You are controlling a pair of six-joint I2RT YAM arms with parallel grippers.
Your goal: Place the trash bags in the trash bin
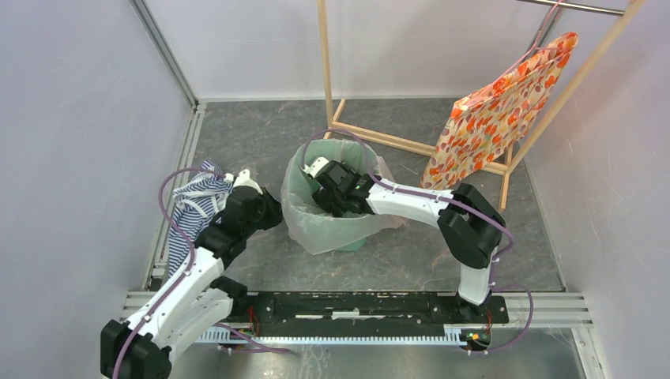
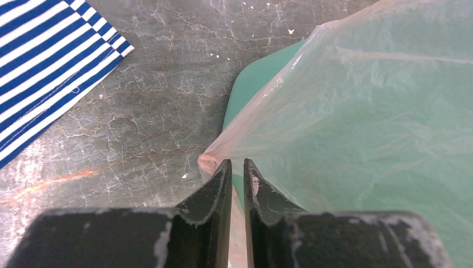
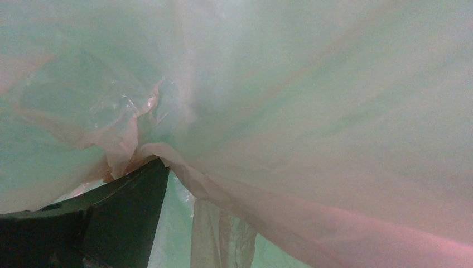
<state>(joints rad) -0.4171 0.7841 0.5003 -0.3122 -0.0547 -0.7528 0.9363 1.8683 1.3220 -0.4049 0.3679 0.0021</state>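
The mint-green trash bin [image 1: 353, 244] stands mid-floor with the pale-pink translucent trash bag [image 1: 316, 225] lining it and hanging over its rim and left side. My left gripper [image 1: 271, 212] is at the bin's left side. In the left wrist view it [image 2: 237, 167] is shut on a fold of the bag [image 2: 362, 111], beside bare bin wall [image 2: 251, 84]. My right gripper [image 1: 332, 193] reaches down inside the bin. In the right wrist view one black finger [image 3: 122, 212] shows well left of centre under bag film [image 3: 312, 100]; the other finger is hidden by the film.
A blue-white striped cloth [image 1: 193, 205] lies left of the bin, behind my left arm, and shows in the left wrist view [image 2: 44, 61]. A wooden rack [image 1: 379, 138] stands behind the bin, with an orange floral bag [image 1: 502, 110] hanging at the right. Walls close in left and right.
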